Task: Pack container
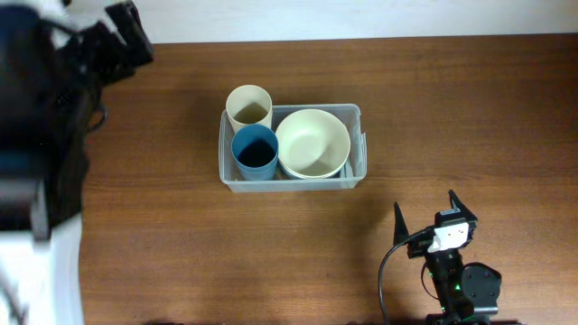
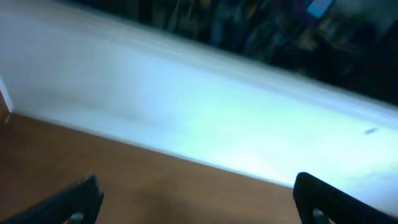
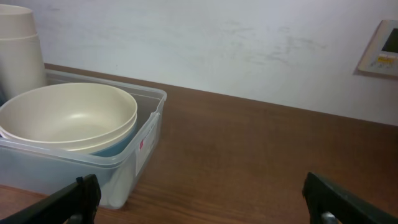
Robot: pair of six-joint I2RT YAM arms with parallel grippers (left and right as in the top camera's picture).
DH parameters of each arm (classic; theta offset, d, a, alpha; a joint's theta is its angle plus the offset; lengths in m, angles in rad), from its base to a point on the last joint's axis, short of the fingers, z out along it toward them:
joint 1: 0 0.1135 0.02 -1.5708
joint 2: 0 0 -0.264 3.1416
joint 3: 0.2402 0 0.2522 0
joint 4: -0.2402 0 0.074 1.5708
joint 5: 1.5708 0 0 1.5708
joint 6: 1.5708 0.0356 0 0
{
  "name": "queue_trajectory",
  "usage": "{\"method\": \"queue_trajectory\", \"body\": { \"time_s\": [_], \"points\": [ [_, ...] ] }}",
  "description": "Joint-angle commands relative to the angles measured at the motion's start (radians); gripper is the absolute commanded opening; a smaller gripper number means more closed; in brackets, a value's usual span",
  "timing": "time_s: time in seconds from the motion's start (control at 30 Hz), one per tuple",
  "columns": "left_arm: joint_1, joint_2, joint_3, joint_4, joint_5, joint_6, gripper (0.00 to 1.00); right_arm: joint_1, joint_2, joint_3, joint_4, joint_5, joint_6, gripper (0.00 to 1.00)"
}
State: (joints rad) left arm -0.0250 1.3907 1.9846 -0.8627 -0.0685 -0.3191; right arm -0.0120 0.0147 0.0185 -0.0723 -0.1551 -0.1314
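The clear plastic container (image 1: 356, 171) sits on the wooden table near the middle. Inside it stand a cream cup (image 1: 249, 106), a blue cup (image 1: 255, 152) and a cream bowl (image 1: 312, 143) stacked on a blue one. In the right wrist view the container (image 3: 146, 134) is at the left with the cream bowl (image 3: 68, 115) in it. My right gripper (image 1: 424, 212) is open and empty, near the front edge, right of the container; its fingers show in the right wrist view (image 3: 199, 208). My left gripper (image 2: 196, 202) is open and empty over bare table by the wall. In the overhead view the left arm (image 1: 117, 41) is blurred at the far left corner.
A white wall runs along the table's back edge (image 2: 205, 118). A wall panel (image 3: 380, 48) hangs at the right. A white blurred shape (image 1: 41, 271) lies at the left edge of the overhead view.
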Motion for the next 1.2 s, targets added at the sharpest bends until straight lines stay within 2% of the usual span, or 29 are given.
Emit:
{"method": "queue_trajectory", "body": {
  "time_s": [0.0,0.17,0.37,0.53,0.63,0.87,1.17],
  "points": [
    [-0.008,-0.104,-0.220,0.085,0.010,-0.009,1.00,0.005,-0.011,-0.011,0.003,0.010,0.000,0.99],
    [-0.008,-0.303,-0.599,0.352,0.038,-0.009,1.00,0.005,-0.011,-0.011,0.003,0.010,0.000,0.99],
    [-0.008,-0.566,-1.122,0.870,0.106,-0.010,1.00,0.005,-0.011,-0.011,0.003,0.010,0.000,0.99],
    [-0.008,-0.757,-1.450,1.116,0.118,-0.010,1.00,0.005,-0.011,-0.011,0.003,0.010,0.000,0.99],
    [-0.007,-0.839,-1.575,1.170,0.134,-0.010,1.00,0.005,-0.011,-0.011,0.003,0.010,0.000,0.99],
    [-0.005,-1.015,-1.772,1.146,0.159,-0.010,1.00,0.005,-0.011,-0.011,0.003,0.010,0.000,0.99],
    [-0.005,-1.193,-1.942,1.138,0.159,-0.010,1.00,0.005,-0.011,-0.011,0.003,0.010,0.000,0.99]
  ]
}}
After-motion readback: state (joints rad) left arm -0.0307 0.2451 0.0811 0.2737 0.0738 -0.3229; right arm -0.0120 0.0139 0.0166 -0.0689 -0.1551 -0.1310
